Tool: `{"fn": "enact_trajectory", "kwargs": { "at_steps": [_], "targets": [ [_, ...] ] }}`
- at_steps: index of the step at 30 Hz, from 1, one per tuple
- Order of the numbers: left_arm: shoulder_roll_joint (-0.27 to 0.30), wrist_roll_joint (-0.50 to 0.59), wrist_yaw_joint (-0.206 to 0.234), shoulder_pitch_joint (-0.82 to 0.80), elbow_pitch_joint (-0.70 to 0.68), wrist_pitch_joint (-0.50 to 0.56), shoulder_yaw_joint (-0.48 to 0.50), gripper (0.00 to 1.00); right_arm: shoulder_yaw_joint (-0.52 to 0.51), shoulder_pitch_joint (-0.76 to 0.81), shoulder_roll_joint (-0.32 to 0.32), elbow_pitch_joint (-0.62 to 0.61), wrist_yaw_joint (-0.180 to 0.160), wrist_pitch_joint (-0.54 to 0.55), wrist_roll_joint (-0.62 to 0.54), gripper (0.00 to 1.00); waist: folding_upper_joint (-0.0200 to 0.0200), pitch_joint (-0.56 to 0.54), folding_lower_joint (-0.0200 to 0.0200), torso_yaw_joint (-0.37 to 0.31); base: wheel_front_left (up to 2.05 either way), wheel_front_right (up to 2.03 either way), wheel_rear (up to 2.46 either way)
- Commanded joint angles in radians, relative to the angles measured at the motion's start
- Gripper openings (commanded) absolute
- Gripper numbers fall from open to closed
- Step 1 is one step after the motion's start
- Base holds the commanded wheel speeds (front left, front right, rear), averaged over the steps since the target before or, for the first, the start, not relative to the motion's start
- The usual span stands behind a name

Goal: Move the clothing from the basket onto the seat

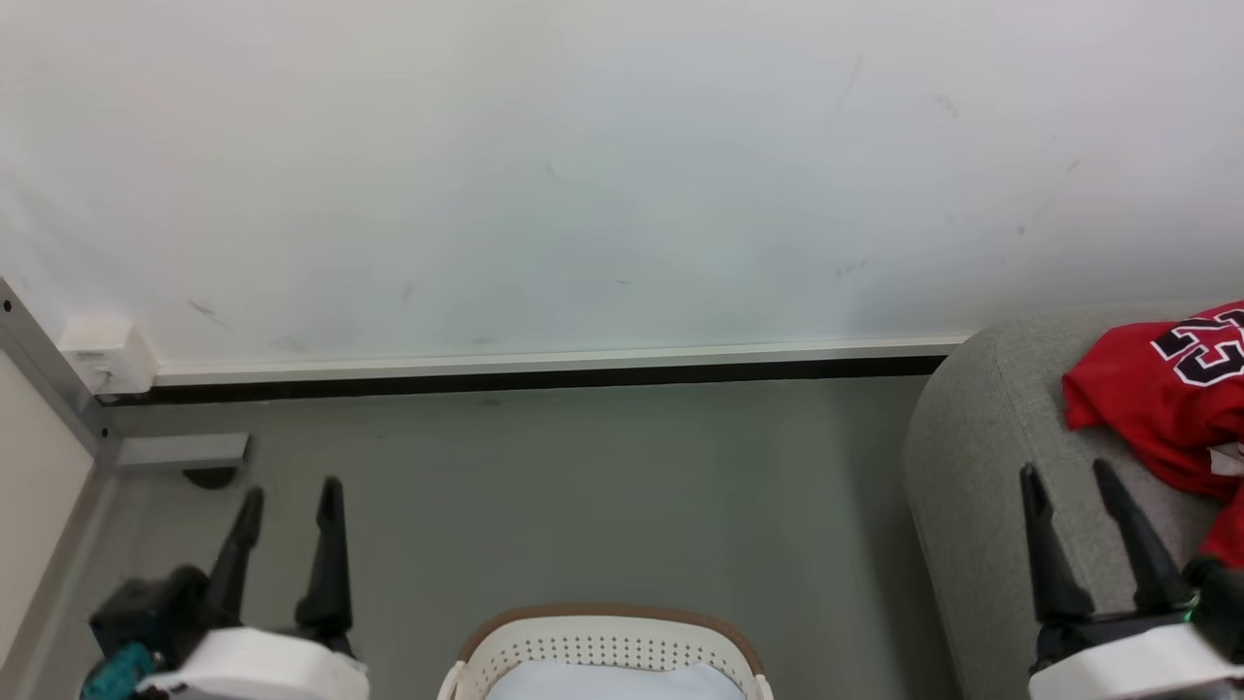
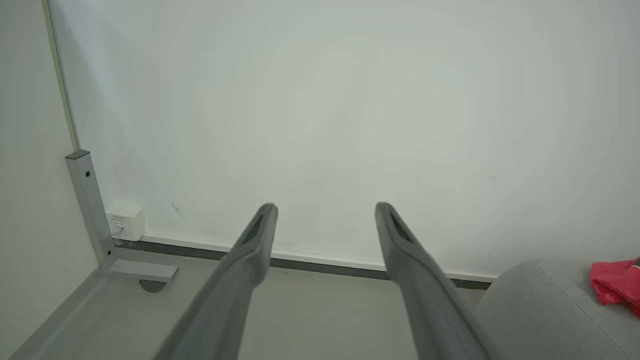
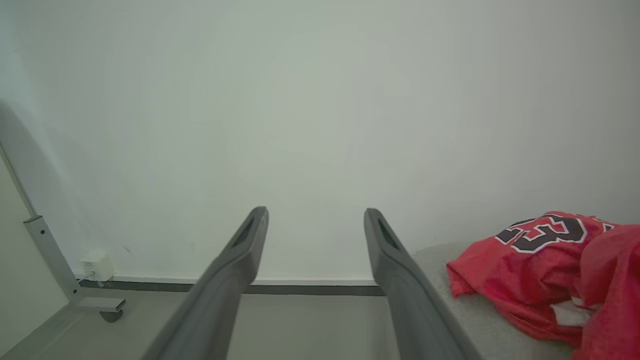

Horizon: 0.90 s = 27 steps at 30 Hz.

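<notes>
The red clothing, with the black-and-white 23 facing up, lies heaped on the grey sofa at the right; the clothing is also right of my right fingers, and a corner of the clothing shows in the left wrist view. The cream basket with its brown rim sits at the bottom centre, holding plain white fabric. My left gripper is open over the floor, left of the basket. My right gripper is open above the sofa's edge, just left of the clothing, holding nothing.
A white wall with a dark skirting strip runs behind the grey floor. A metal frame leg on a caster and a white wall socket stand in the left corner.
</notes>
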Motion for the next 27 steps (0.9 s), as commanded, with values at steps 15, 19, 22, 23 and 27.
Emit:
{"fn": "enact_trajectory", "kwargs": {
  "at_steps": [15,19,22,23,27],
  "targets": [
    [-0.197,0.213,-0.17,0.112,0.074,0.0,0.181,1.0,0.032,0.035,0.105,0.048,-0.002,-0.065,-0.077,1.0,0.0,0.0,0.0002,-0.015,0.0,0.0,0.0],
    [-0.222,0.246,-0.202,0.112,0.088,0.0,0.212,1.0,0.038,0.034,0.105,0.053,-0.002,-0.068,-0.077,1.0,0.0,0.003,0.0002,-0.015,0.0,0.0,0.0],
    [-0.239,0.262,-0.221,0.114,0.099,0.0,0.232,1.0,0.041,0.032,0.108,0.054,-0.002,-0.07,-0.075,1.0,0.0,0.005,0.0002,-0.017,0.0,0.0,0.0],
    [-0.244,0.265,-0.227,0.114,0.102,0.0,0.237,1.0,0.041,0.032,0.108,0.055,-0.002,-0.07,-0.074,1.0,0.0,0.005,0.0002,-0.018,0.0,0.0,0.0],
    [-0.262,0.283,-0.25,0.114,0.111,0.0,0.26,1.0,0.046,0.035,0.11,0.055,-0.002,-0.069,-0.072,1.0,0.0,0.005,0.0002,-0.019,0.0,0.0,0.0]
  ]
}}
